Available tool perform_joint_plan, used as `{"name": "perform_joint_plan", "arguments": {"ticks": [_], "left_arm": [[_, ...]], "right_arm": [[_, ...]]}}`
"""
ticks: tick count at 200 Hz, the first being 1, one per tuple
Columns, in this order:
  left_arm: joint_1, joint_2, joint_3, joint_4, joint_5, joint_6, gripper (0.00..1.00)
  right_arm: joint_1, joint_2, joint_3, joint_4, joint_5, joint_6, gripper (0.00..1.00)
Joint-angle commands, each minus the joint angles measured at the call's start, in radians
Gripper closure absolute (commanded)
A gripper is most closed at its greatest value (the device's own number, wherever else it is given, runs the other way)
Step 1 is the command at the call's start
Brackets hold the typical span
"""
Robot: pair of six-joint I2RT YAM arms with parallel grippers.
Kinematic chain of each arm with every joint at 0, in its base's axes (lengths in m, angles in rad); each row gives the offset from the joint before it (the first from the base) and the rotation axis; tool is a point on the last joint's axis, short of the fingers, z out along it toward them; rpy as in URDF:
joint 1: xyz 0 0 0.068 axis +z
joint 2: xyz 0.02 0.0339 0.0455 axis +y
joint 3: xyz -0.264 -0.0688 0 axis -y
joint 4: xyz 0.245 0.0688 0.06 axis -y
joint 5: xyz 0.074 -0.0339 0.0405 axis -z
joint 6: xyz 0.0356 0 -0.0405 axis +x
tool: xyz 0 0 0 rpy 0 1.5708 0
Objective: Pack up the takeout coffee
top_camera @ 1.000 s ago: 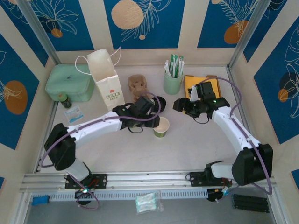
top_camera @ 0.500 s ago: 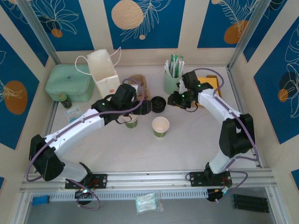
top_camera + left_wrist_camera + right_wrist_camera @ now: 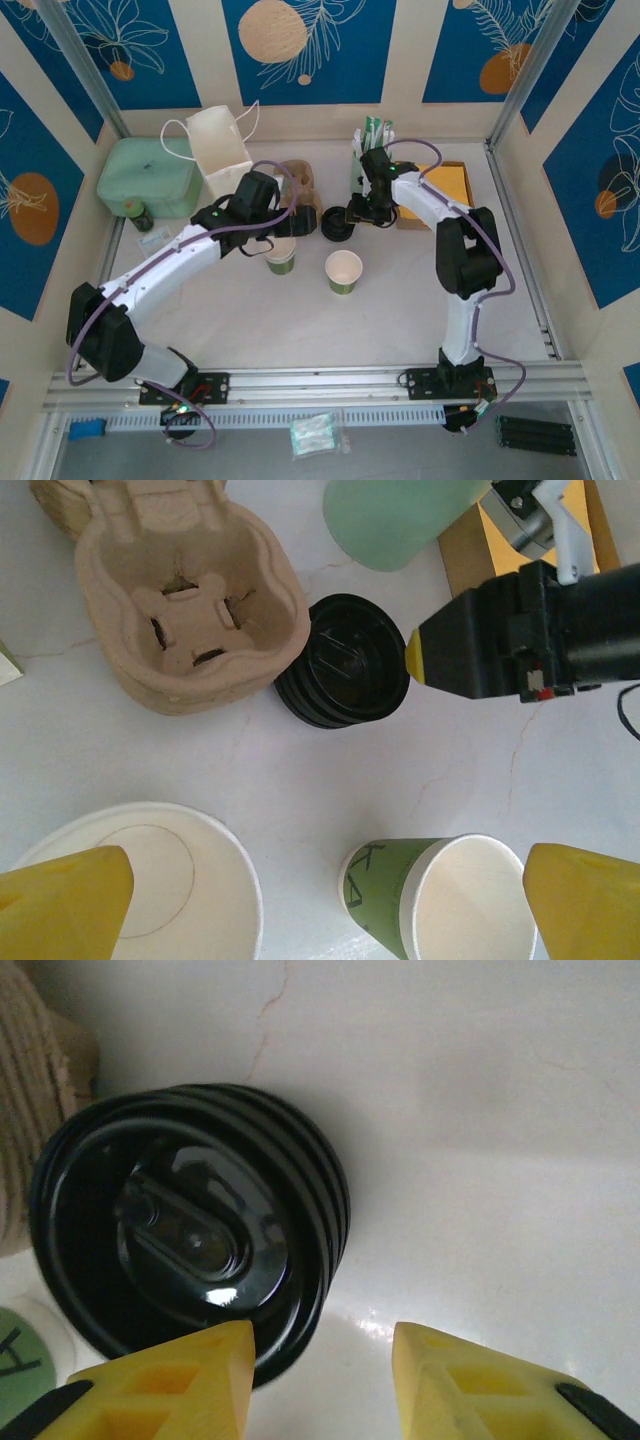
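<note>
Two lidless paper cups with olive-green bands stand on the table: one (image 3: 281, 258) (image 3: 140, 880) under my left gripper (image 3: 273, 236) (image 3: 325, 905), the other (image 3: 344, 271) (image 3: 450, 895) to its right. The lidded takeout coffee is out of view. My left gripper hangs open above them, its yellow fingertips (image 3: 65, 905) wide apart. A stack of black lids (image 3: 335, 224) (image 3: 345, 675) (image 3: 190, 1240) lies upside down behind the cups. My right gripper (image 3: 353, 215) (image 3: 320, 1380) is open at the stack's right edge, one fingertip (image 3: 160, 1385) over its rim. The white paper bag (image 3: 225, 150) stands at the back left.
A cardboard cup carrier (image 3: 298, 185) (image 3: 185, 600) sits left of the lids. The mint-green cup of sachets (image 3: 368, 165) (image 3: 400, 515) and an orange box (image 3: 445, 185) are behind my right arm. A mint case (image 3: 148, 178) and small bottle (image 3: 141, 214) stand far left.
My left gripper has swung left and back from the middle cup, and a second cup now shows under it. My right gripper has travelled left from the orange box to the lid stack.
</note>
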Motion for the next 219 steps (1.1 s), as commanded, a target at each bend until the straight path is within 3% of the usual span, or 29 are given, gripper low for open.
{"name": "perform_joint_plan", "arguments": {"ticks": [1,96,115,145,219], "left_arm": [[0.017,0.004,-0.009,0.015,0.037,0.016,0.0],[0.032,0.0,-0.028,0.018,0.06,0.018,0.0],[0.032,-0.002,-0.034,0.017,0.062,0.017,0.0],[0.034,-0.006,-0.043,0.019,0.064,0.015,0.01],[0.034,0.002,-0.037,0.018,0.074,0.015,0.01]], "right_arm": [[0.009,0.04,0.056,-0.044,0.029,-0.013,0.59],[0.014,0.108,0.126,-0.059,0.021,-0.011,0.74],[0.016,0.11,0.131,-0.06,0.018,-0.01,0.8],[0.018,0.098,0.129,-0.067,0.019,-0.012,1.0],[0.008,-0.029,0.066,-0.04,0.025,0.005,1.0]]}}
